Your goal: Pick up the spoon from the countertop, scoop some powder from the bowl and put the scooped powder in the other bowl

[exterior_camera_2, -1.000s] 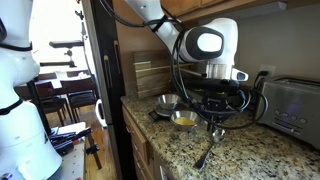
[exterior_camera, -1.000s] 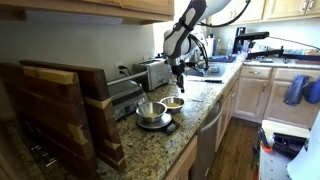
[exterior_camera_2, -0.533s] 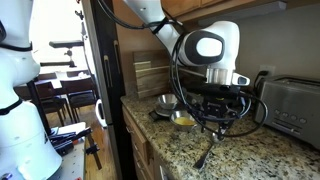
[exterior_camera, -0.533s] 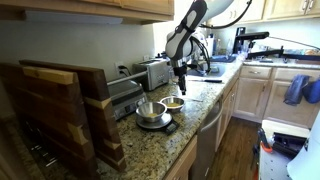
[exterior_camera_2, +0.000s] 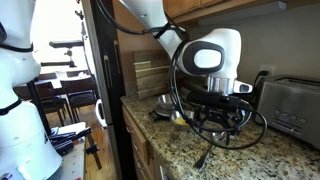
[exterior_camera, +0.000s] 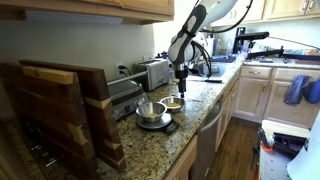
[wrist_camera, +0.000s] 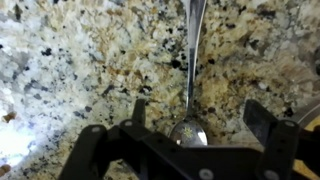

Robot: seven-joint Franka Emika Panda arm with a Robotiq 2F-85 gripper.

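The spoon [wrist_camera: 190, 62] is plain metal and lies flat on the speckled granite tabletop [wrist_camera: 80, 60]. In the wrist view its handle runs to the top edge and its bowl end sits near the bottom, hollow side up. The bowl [exterior_camera: 165, 103] is small, shallow and round and stands upright. It holds yellowish-tan powder [exterior_camera: 175, 103]. Just beside it stands the other bowl [exterior_camera: 150, 108], which is larger, deeper, shiny steel and also upright.

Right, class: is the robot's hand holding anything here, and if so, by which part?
Nothing is held. The hand is open, its fingers wide apart either side of the spoon, which lies on the countertop.
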